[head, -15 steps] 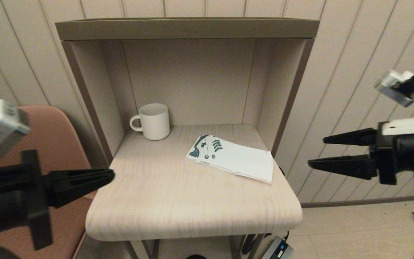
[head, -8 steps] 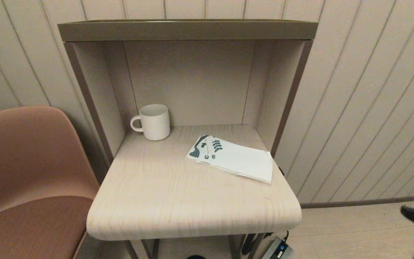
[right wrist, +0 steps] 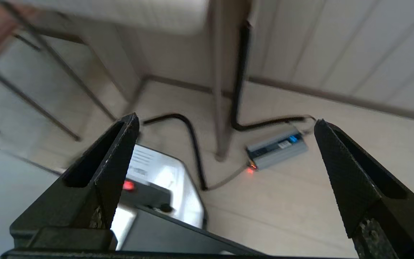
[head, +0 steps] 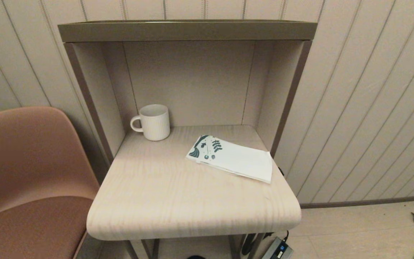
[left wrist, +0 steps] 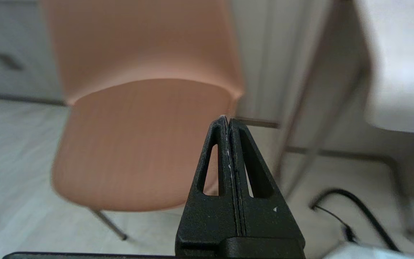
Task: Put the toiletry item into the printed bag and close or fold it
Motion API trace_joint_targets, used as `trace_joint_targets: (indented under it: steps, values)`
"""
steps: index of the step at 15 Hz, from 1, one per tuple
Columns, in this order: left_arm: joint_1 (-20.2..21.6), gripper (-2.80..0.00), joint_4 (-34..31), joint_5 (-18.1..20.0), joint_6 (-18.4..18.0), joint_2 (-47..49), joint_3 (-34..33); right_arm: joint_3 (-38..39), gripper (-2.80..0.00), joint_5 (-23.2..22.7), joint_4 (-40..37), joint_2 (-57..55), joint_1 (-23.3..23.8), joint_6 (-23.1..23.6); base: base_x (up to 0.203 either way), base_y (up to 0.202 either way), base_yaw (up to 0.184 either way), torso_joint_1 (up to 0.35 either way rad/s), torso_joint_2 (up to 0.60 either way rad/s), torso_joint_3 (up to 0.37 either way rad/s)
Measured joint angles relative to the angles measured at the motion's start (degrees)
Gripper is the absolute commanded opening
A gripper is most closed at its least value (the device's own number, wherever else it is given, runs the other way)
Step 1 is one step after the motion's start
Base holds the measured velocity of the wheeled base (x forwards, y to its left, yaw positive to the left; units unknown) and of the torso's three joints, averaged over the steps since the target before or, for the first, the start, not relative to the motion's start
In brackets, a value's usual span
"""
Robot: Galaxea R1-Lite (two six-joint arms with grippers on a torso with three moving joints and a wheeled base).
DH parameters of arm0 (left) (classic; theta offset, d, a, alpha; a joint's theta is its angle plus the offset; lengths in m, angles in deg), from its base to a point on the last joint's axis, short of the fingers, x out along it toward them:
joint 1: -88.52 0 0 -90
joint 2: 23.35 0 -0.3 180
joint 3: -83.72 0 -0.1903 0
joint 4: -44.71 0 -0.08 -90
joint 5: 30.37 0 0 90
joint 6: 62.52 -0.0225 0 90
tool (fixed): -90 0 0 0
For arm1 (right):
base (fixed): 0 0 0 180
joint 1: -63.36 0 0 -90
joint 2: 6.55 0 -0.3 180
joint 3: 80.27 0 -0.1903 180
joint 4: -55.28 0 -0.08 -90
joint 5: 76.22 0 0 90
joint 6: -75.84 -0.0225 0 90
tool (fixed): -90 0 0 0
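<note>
Two arms: both hang low beside the wooden table (head: 192,201), out of the head camera's sight and seen only through their own wrist cameras.
Left gripper (left wrist: 227,120): black ribbed fingers pressed flat together with nothing between them, pointing at the salmon-pink chair (left wrist: 146,118) that stands next to the table.
Right gripper (right wrist: 226,124): its two tapered black fingers are spread wide and bare, aimed at the floor under the table, where a grey power brick (right wrist: 277,148) with a blue label lies among black cables (right wrist: 192,151).
Printed bag (head: 233,157): a flat white pouch, folded over so that only a corner of dark teal leaf and flower print shows, lying on the table's right half near the edge, well apart from both grippers.
Toiletry item: not visible in any view.
Mug (head: 153,121): white, ribbed, handle to the left, standing upright at the table's back left corner under the brown hutch (head: 187,30).
Table surface: pale wood grain with rounded front corners; only the head view shows it whole, while the wrist views catch its underside and thin metal legs.
</note>
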Motion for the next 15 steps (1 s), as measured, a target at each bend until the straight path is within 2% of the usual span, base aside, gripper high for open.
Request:
trace_joint_targets:
  steps: [3, 5, 7, 8, 10, 12, 13, 14, 15]
  values:
    - [4.1, -2.80, 10.1, -0.6, -4.4, -1.0, -7.4, 8.8, 0.00, 6.9, 10.5, 4.4, -1.2, 0.1, 0.000, 0.000, 0.000, 0.000, 0.00, 0.000]
    - [6.4, -2.80, 11.5, 1.2, -8.4, -4.3, -9.8, 11.1, 0.00, 9.4, 15.7, 8.3, -2.7, 0.0, 0.000, 0.000, 0.000, 0.000, 0.00, 0.000]
    - [7.9, -2.80, 9.3, 5.9, -12.5, -9.7, -10.3, 11.4, 0.00, 10.4, 13.6, 12.8, -3.4, -0.3, 0.000, 0.000, 0.000, 0.000, 0.00, 0.000]
    - [8.5, -2.80, 7.9, 9.9, -13.8, -11.8, -10.3, 11.0, 0.00, 11.7, 12.3, 14.5, -3.5, -1.2, 0.000, 0.000, 0.000, 0.000, 0.00, 0.000]
    - [8.9, -2.80, 7.4, 17.4, -12.4, -14.4, -10.7, 10.7, 0.00, 12.8, 11.6, 16.3, -3.7, -5.7, 0.000, 0.000, 0.000, 0.000, 0.00, 0.000]
    - [9.1, -2.80, 7.4, 23.8, -7.4, -15.6, -12.4, 10.7, 0.00, 12.8, 11.6, 17.1, -3.7, -9.1, 0.000, 0.000, 0.000, 0.000, 0.00, 0.000]
    - [9.1, -2.80, 7.7, 24.5, -5.1, -15.9, -12.7, 10.7, 0.00, 12.8, 11.7, 17.3, -3.7, -9.4, 0.000, 0.000, 0.000, 0.000, 0.00, 0.000]
    - [9.1, -2.80, 7.8, 23.6, -3.4, -16.1, -13.0, 10.7, 0.00, 12.8, 11.6, 17.5, -3.7, -9.2, 0.000, 0.000, 0.000, 0.000, 0.00, 0.000]
    - [9.1, -2.80, 7.8, 23.2, -3.3, -16.1, -13.2, 10.7, 0.00, 12.6, 11.6, 17.5, -3.7, -8.1, 0.000, 0.000, 0.000, 0.000, 0.00, 0.000]
